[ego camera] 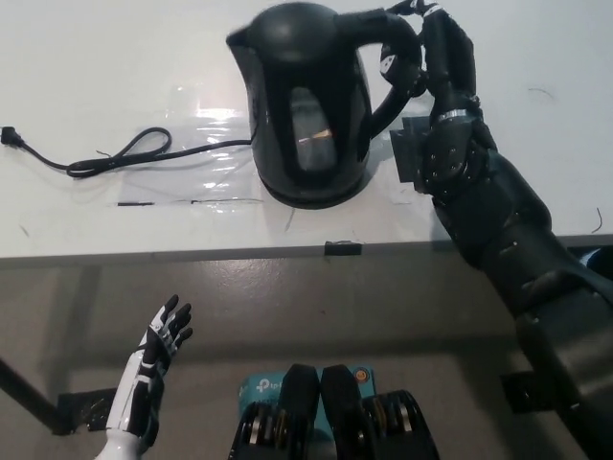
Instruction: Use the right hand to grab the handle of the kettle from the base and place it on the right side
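A black electric kettle stands on its base on the white table, spout to the left and handle to the right. My black right hand is wrapped around the handle from the right side, fingers closed on it. The kettle looks slightly raised or tipped over the base, whose edge shows beneath it. My white left hand rests low at the lower left, below the table edge, fingers spread and holding nothing.
A black power cord runs left from the base across the table, over a patch of clear tape. A dark square plate lies on the table just right of the kettle, under my right forearm. The table's front edge runs across the middle.
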You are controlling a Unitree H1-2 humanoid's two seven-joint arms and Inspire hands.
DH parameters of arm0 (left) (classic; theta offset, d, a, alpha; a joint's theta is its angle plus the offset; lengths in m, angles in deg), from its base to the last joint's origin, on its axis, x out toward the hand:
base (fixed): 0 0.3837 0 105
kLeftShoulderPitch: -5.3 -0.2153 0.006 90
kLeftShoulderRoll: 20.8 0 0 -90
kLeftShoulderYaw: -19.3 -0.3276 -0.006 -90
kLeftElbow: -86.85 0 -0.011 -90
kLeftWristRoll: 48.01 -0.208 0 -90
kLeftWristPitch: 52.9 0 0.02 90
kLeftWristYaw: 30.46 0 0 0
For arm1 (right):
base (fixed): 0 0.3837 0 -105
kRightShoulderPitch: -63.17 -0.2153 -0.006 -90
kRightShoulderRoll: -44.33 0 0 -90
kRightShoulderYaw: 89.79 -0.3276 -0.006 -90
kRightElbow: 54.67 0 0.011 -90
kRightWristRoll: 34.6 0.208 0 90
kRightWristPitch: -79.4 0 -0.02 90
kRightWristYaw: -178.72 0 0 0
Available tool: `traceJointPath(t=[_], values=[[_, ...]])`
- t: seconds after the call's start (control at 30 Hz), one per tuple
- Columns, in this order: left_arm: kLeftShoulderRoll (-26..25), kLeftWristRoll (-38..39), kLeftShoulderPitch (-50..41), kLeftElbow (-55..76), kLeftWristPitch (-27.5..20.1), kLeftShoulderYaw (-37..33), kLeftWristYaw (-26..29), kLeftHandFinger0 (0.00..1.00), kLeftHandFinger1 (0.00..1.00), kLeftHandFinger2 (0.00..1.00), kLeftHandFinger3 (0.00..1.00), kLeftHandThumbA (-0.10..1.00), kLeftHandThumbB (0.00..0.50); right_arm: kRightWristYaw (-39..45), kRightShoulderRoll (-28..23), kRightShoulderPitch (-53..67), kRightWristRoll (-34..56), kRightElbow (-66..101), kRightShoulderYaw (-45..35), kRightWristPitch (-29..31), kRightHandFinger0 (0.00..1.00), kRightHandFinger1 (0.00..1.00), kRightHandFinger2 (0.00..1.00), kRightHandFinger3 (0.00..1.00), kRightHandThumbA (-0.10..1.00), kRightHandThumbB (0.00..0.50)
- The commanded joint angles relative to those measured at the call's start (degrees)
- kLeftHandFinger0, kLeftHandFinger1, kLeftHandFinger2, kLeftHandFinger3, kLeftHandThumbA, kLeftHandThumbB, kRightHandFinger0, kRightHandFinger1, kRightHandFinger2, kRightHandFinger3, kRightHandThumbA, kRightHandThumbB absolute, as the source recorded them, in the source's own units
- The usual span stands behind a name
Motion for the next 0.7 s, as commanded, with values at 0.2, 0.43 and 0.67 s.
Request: traceJointPath(t=[0.2, 0.43, 0.67], values=[[-0.85, 0.47, 0.73, 0.26, -2.15, -0.03, -1.05, 1.0, 1.0, 1.0, 1.0, 1.0, 0.5, -6.13, 0.15, -7.56, 8.81, 8.78, -11.56, 8.08, 0.15, 0.06, 0.13, 0.37, -0.1, 0.153], [-0.71, 0.22, 0.95, 0.46, -1.65, -0.03, -0.75, 1.0, 1.0, 1.0, 1.0, 1.0, 0.5, -7.42, 0.15, -9.16, 10.78, 11.17, -15.74, 7.68, 0.0, 0.04, 0.5, 0.67, -0.1, 0.089], [-0.81, 0.75, 0.71, 0.56, -1.91, 0.26, -0.77, 1.0, 1.0, 1.0, 1.0, 1.0, 0.499, -8.95, -2.39, -8.66, 8.27, 12.98, -14.84, 8.36, 0.0, 0.1, 0.52, 0.66, -0.1, 0.077]])
